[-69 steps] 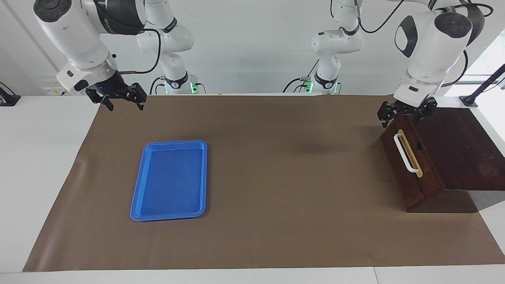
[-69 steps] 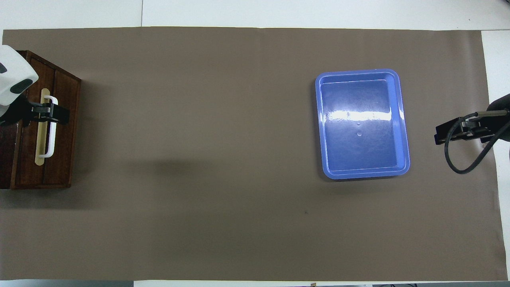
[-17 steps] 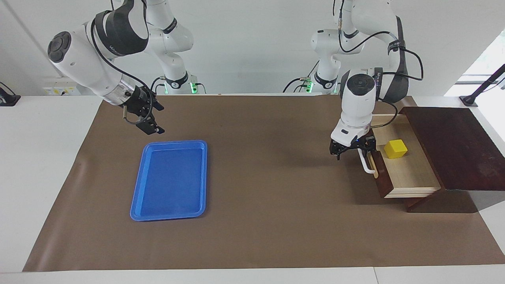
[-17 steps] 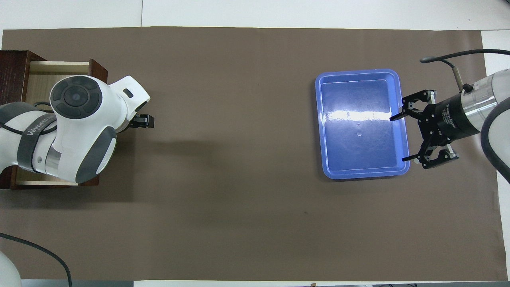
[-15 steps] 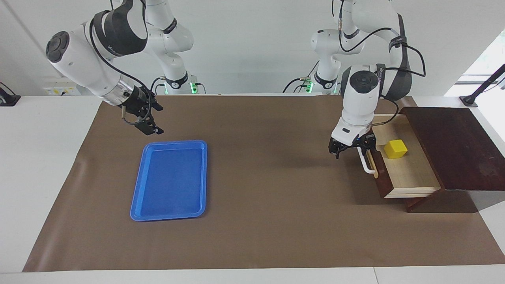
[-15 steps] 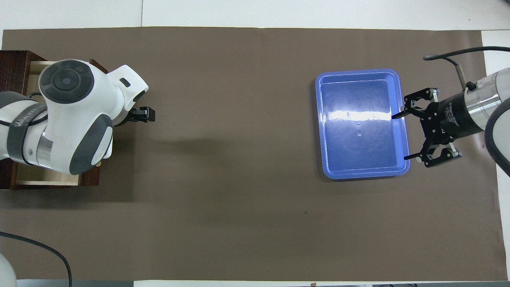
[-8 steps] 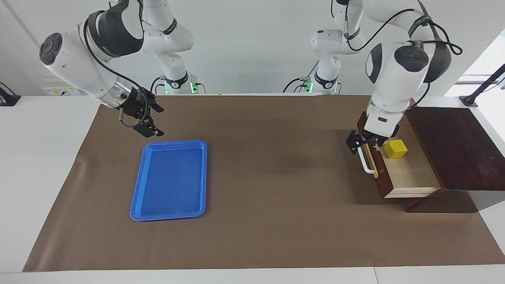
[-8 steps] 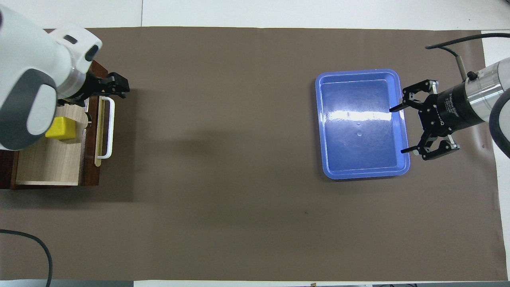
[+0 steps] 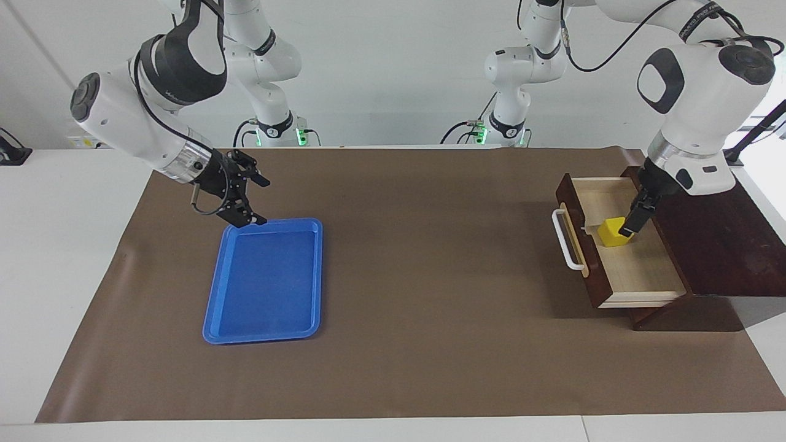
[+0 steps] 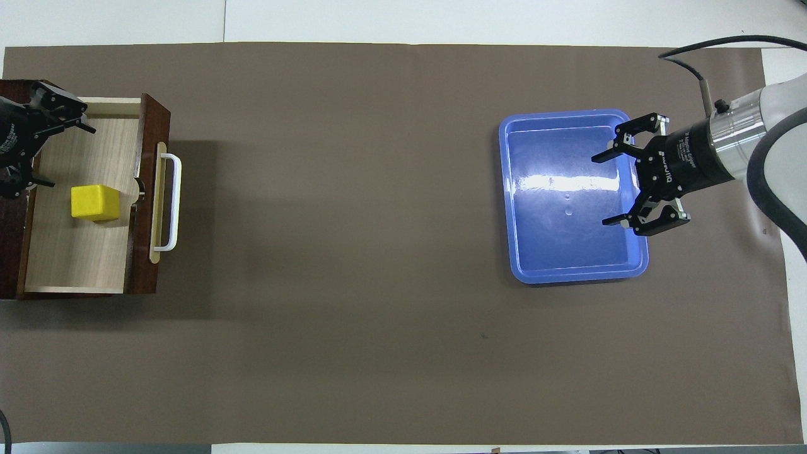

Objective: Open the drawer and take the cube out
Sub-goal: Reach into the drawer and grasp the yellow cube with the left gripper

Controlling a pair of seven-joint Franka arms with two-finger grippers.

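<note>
Drawer (image 9: 620, 258) open, mid-right of frame. Cube (image 9: 614, 232) looks light, rigid, smooth: pinch flat opposite faces. Left gripper (image 10: 53, 151) spread, empty, above it. Right gripper (image 9: 250, 197) spread, empty, moving over the tray.

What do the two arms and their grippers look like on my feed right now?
Both arms are glossy white with dark grey joint bands and caps, and black cables loop along them. The right gripper is black, skeletal linkage with thin fingers behind a silver wrist ring. The left gripper is black too. Green lights glow at the bases.
</note>
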